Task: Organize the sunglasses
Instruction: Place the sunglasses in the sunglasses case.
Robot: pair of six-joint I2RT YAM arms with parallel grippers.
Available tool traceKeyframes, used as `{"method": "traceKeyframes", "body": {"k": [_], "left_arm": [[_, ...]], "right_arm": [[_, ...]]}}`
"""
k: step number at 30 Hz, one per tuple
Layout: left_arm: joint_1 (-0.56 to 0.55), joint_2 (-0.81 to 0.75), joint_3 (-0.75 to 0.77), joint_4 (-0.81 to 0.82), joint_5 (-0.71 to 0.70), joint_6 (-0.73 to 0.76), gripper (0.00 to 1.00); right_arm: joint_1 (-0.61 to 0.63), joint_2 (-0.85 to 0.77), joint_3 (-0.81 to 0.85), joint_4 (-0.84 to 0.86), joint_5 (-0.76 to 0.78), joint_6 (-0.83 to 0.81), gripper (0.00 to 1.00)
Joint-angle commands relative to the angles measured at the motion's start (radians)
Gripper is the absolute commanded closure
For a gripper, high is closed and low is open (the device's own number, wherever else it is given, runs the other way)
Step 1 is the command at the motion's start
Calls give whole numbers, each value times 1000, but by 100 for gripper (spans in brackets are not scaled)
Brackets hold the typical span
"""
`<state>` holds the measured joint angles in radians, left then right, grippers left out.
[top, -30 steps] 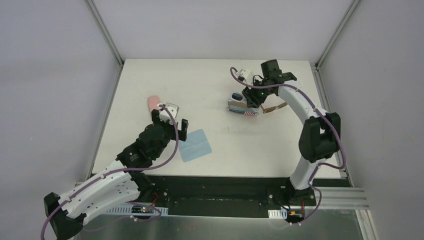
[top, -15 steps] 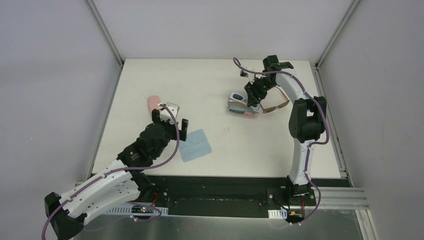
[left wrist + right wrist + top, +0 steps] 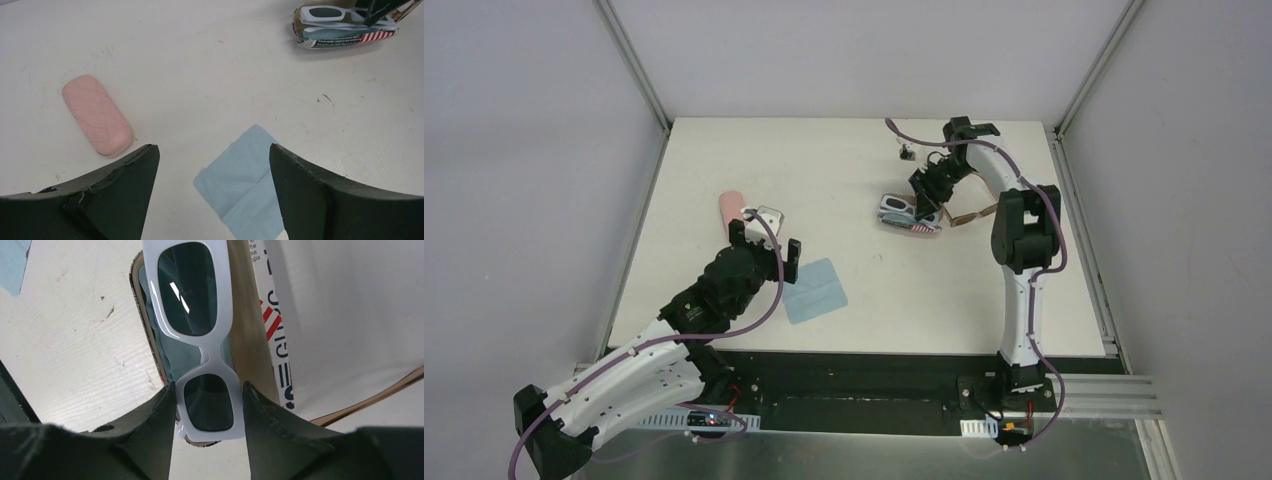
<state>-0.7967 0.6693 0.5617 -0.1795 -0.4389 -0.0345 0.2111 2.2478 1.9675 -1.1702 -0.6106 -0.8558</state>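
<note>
- The left claw (image 3: 212,150) hangs spread and empty over the blue cloth (image 3: 245,180), with the pink case (image 3: 97,115) near.
- Farther out, the right claw (image 3: 209,387) pinches one lens end of the pale sunglasses (image 3: 212,357), which lie on the lettered case (image 3: 272,340).
- Held off-centre, the frame could swivel or slip and land askew.
- The brown sunglasses (image 3: 972,212) rest on the worktop (image 3: 824,170) just beside the case; the wrist might knock them.
</note>
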Motion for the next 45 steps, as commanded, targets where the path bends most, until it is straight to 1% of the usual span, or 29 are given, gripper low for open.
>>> {"method": "traceKeyframes", "body": {"k": [1, 7, 16, 20, 27, 31, 36, 39, 45], "left_arm": [[10, -3, 1, 17, 17, -3, 16], [12, 1, 1, 19, 21, -1, 16], [19, 10, 3, 19, 38, -2, 16], [19, 17, 6, 20, 44, -4, 16], [20, 15, 6, 19, 49, -5, 16], [20, 16, 6, 18, 53, -7, 16], [20, 15, 6, 20, 57, -7, 17], [19, 15, 6, 20, 62, -7, 17], [20, 18, 6, 20, 69, -8, 17]], "right_arm": [[-1, 21, 66, -55, -42, -43, 66], [-1, 23, 52, -81, -44, -58, 66], [2, -12, -23, -83, -63, -59, 67], [3, -20, -65, -80, -80, -54, 65], [2, -35, -106, -70, -103, -35, 56], [2, -47, -106, -63, -102, -26, 52], [2, -61, -97, -57, -95, -14, 44], [2, -75, -95, -52, -88, -10, 42], [1, -90, -81, -48, -85, 3, 40]]}}
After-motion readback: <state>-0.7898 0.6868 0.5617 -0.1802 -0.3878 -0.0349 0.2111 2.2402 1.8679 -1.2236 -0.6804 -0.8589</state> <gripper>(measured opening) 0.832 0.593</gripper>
